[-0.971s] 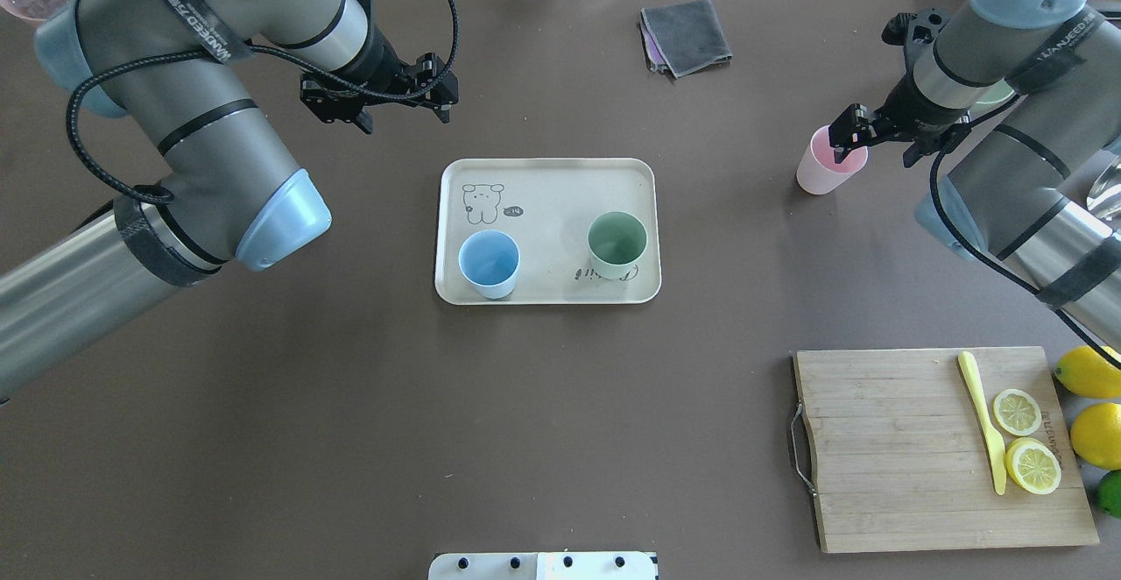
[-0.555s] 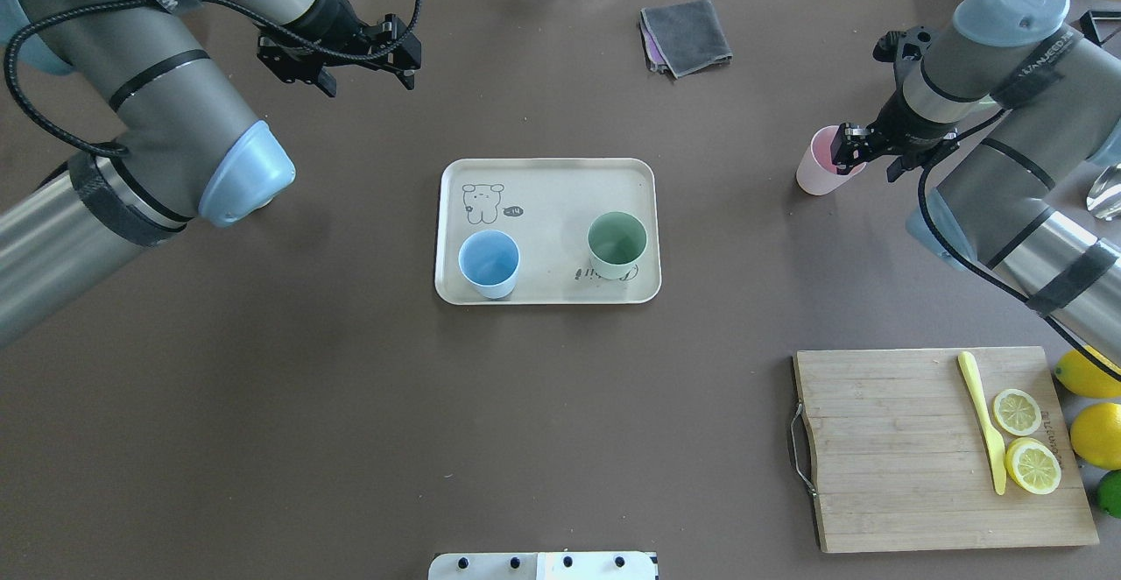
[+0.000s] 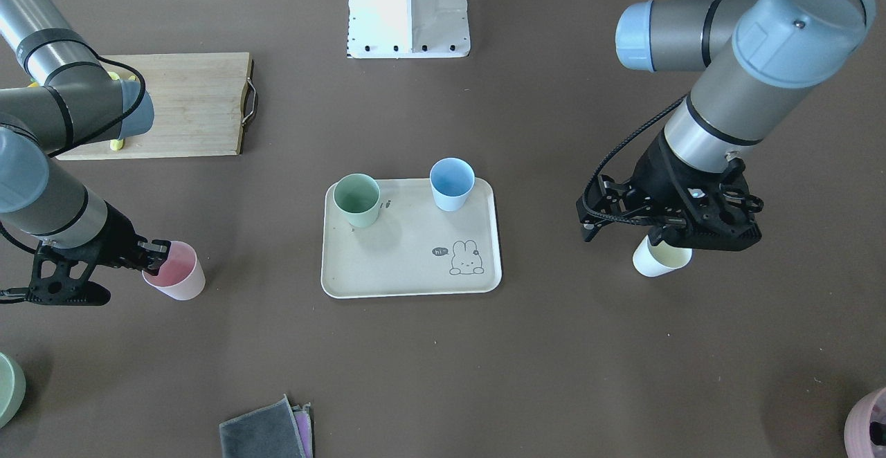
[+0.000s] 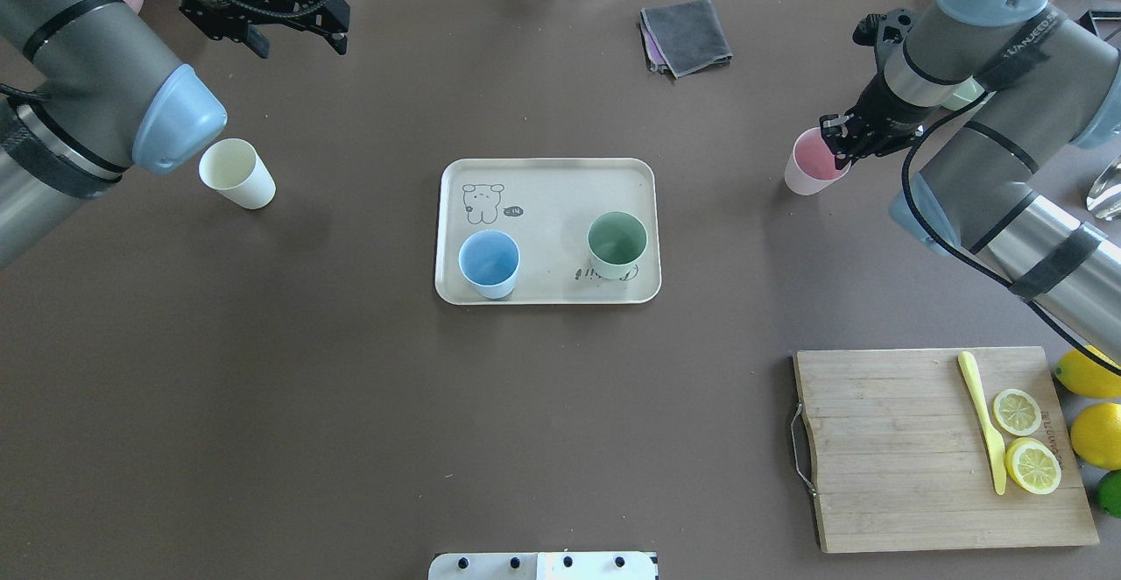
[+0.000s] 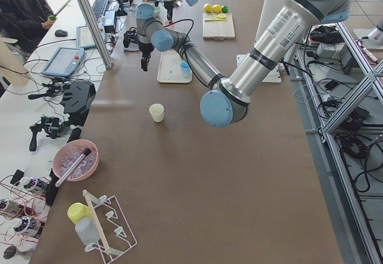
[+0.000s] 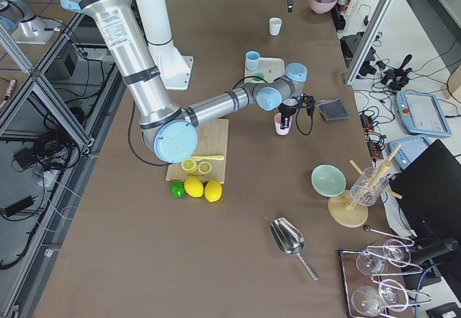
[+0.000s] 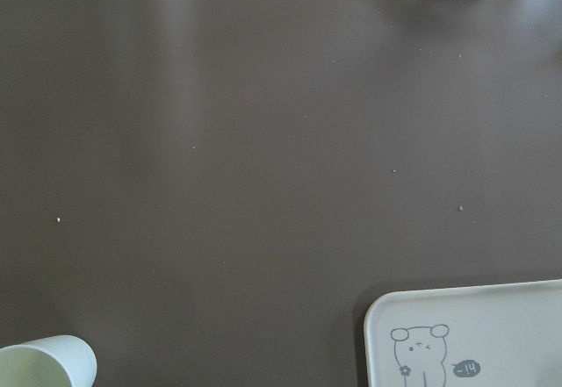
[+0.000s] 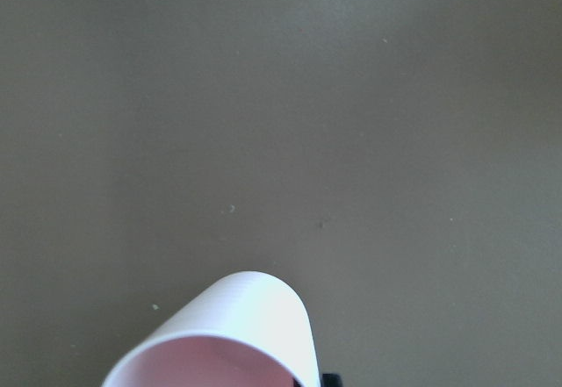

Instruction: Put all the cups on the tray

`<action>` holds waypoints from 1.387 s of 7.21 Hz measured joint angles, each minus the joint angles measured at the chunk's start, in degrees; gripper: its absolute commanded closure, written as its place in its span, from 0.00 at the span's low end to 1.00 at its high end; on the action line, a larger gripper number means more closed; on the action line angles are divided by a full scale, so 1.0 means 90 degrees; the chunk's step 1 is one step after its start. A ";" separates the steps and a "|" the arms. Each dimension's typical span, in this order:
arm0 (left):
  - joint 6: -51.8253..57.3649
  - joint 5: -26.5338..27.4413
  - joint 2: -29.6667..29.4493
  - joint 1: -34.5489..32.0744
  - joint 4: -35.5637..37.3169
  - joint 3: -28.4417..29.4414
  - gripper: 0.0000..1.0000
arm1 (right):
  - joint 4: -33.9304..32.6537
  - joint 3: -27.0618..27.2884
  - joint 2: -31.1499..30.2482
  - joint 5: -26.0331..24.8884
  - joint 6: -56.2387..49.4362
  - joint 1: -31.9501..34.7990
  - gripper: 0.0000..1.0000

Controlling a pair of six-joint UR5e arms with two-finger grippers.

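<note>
The pink cup (image 4: 804,173), right of the tray (image 4: 560,194), is pinched at its rim by the right gripper (image 4: 842,149). It looks light, stiff and smooth, and may tip. The cream cup (image 4: 235,173) stands left of the tray; the left gripper (image 4: 298,37) gapes wide.

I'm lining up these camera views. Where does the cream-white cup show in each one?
Front-facing: cream-white cup, right of the tray, partly hidden.
Overhead: left of the tray.
Exterior left: centre-left, nearer than the tray.
Exterior right: top, beyond the tray.
Left wrist: bottom-left corner.
Right wrist: not in it.
Shared landmark: the tray with the bunny drawing.
</note>
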 measured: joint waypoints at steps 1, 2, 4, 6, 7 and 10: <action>0.0293 0.0005 0.0080 -0.0137 0.0001 0.0049 0.03 | -0.0021 0.0014 0.0171 0.0286 0.0085 0.0130 1.00; 0.0897 0.0017 0.0215 -0.0328 -0.0023 0.0201 0.03 | -0.0055 0.0019 0.0396 0.0542 0.0232 0.0231 1.00; 0.1952 0.0021 0.0520 -0.0603 -0.0250 0.0602 0.03 | -0.0077 0.0019 0.0840 0.0670 0.0818 0.0151 1.00; 0.1962 0.0025 0.1011 -0.0586 -0.1253 0.0968 0.03 | -0.0079 0.0014 0.1186 0.0414 0.1428 -0.0229 1.00; 0.1636 0.0036 0.1262 -0.0473 -0.1916 0.1156 0.03 | -0.0079 -0.0002 0.1353 0.0254 0.1674 -0.0415 1.00; 0.0745 0.0178 0.1881 0.0008 -0.3327 0.1399 0.03 | -0.0079 -0.0053 0.1649 -0.0069 0.1978 -0.0721 1.00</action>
